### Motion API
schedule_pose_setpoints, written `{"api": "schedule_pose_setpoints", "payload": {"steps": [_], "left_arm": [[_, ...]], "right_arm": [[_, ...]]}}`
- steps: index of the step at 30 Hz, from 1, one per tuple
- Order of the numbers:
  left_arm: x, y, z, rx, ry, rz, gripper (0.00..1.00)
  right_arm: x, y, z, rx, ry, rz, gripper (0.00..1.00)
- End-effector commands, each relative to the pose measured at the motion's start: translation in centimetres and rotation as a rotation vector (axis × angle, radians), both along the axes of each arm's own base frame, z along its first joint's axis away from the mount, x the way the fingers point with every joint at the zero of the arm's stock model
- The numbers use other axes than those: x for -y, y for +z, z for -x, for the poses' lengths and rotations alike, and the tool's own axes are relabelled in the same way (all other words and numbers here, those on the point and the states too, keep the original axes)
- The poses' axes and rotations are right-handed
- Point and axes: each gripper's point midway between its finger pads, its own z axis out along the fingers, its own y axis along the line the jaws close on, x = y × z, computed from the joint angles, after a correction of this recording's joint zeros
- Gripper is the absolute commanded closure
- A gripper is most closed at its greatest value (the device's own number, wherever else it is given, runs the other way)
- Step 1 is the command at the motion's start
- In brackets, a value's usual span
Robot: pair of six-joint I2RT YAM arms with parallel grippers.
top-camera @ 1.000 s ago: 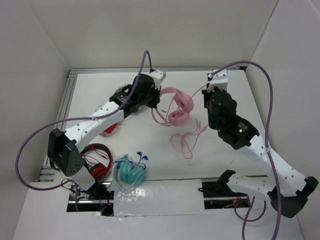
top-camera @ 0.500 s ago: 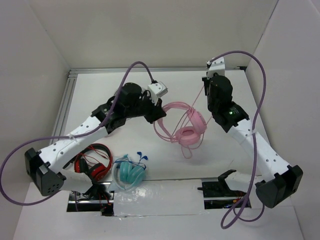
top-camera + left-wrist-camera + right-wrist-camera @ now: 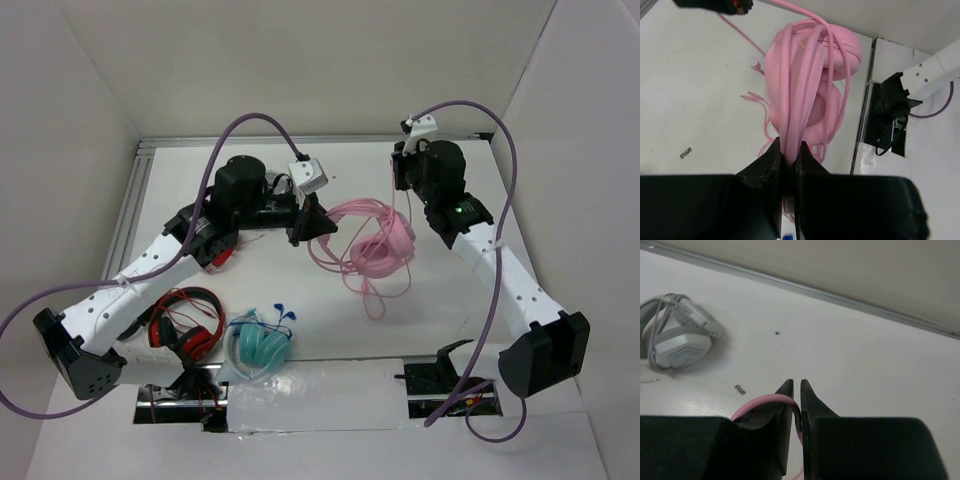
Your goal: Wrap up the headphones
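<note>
The pale-pink headphones [image 3: 378,243] hang above the middle of the table, earcups together. Several turns of their thin pink cable [image 3: 790,90] lie along the headband. My left gripper [image 3: 312,222] is shut on the headband and those strands, which the left wrist view shows pinched between the fingertips of that gripper [image 3: 788,147]. My right gripper [image 3: 400,175] is behind and right of the earcups. Its jaws stand a narrow slit apart, with the cable [image 3: 765,401] curving over one finger and down between them. A short loop of cable [image 3: 375,295] dangles below the earcups.
Red-and-black headphones [image 3: 188,322] and smaller teal headphones [image 3: 260,345] lie at the near left. Grey headphones [image 3: 682,340] sit on the table beyond my left arm. White walls close in the back and both sides. A metal rail [image 3: 130,210] runs along the left edge.
The headphones have moved right and turned in my left gripper. My right gripper has travelled back toward the wall with the cable. The loose cable that lay on the table has been drawn up.
</note>
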Motion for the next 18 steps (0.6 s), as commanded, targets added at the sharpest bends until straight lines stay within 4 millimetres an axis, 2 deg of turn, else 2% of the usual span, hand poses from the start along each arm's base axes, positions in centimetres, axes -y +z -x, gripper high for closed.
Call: {"api": "schedule_pose_setpoints", "payload": {"steps": [1, 5, 8, 14, 18], "left_arm": [[1.2, 6.7, 5.8, 0.121, -0.314, 0.153, 1.0], [1.1, 7.5, 6.0, 0.132, -0.321, 0.172, 1.0], [0.6, 8.9, 6.3, 0.147, -0.351, 0.201, 1.0], [-0.3, 12.4, 5.7, 0.176, -0.322, 0.25, 1.0], [-0.6, 14.2, 5.0, 0.166, -0.294, 0.281, 1.0]], "right_arm": [[-1.4, 3.3, -0.7, 0.102, 0.132, -0.075, 0.82], [-2.6, 3.3, 0.9, 0.112, 0.29, -0.094, 0.76], [-3.6, 2.6, 2.6, 0.105, 0.438, -0.098, 0.71], [-6.8, 1.4, 6.4, 0.072, 0.766, -0.066, 0.71], [-8.3, 0.3, 7.8, 0.036, 0.905, -0.1, 0.72]]}}
